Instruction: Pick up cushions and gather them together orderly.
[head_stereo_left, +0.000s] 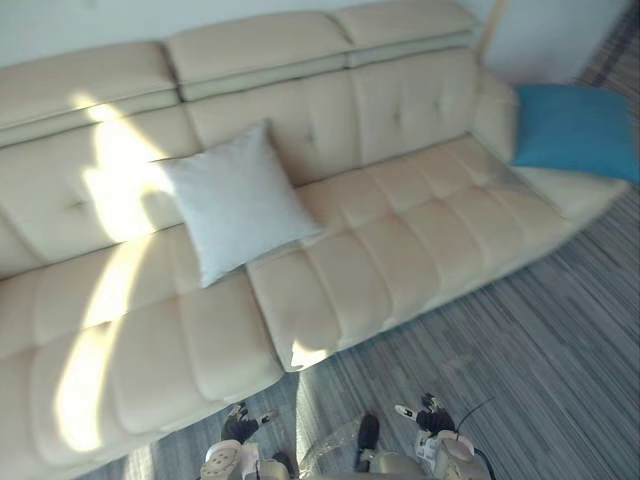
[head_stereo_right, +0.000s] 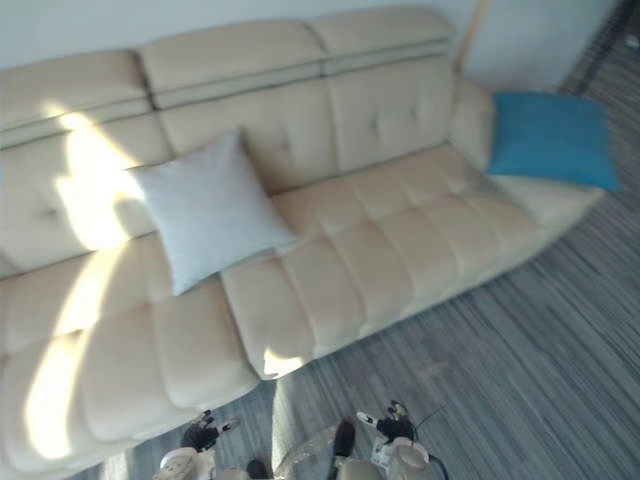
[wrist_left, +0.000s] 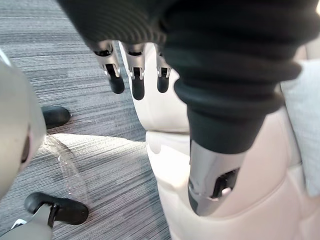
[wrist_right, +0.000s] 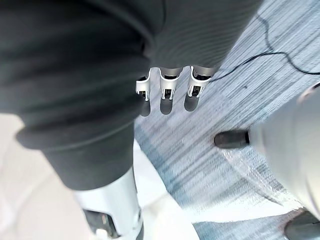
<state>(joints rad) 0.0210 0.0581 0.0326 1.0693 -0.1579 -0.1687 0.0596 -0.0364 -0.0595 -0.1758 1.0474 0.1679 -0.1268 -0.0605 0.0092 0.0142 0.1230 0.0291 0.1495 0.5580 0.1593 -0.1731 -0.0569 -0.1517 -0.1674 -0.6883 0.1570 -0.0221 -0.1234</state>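
A light grey cushion (head_stereo_left: 237, 202) leans tilted against the backrest near the middle of the cream sofa (head_stereo_left: 400, 240). A blue cushion (head_stereo_left: 575, 130) rests on the sofa's right armrest, far from the grey one. My left hand (head_stereo_left: 240, 425) hangs low in front of the sofa's front edge, fingers (wrist_left: 135, 80) relaxed and holding nothing. My right hand (head_stereo_left: 430, 418) hangs low over the floor to the right of it, fingers (wrist_right: 167, 90) straight and empty. Both hands are well short of either cushion.
Grey striped floor (head_stereo_left: 520, 360) runs along the sofa's front and right side. Bright sunlight patches lie across the sofa's left seats. A pale wall (head_stereo_left: 540, 35) stands behind the right armrest.
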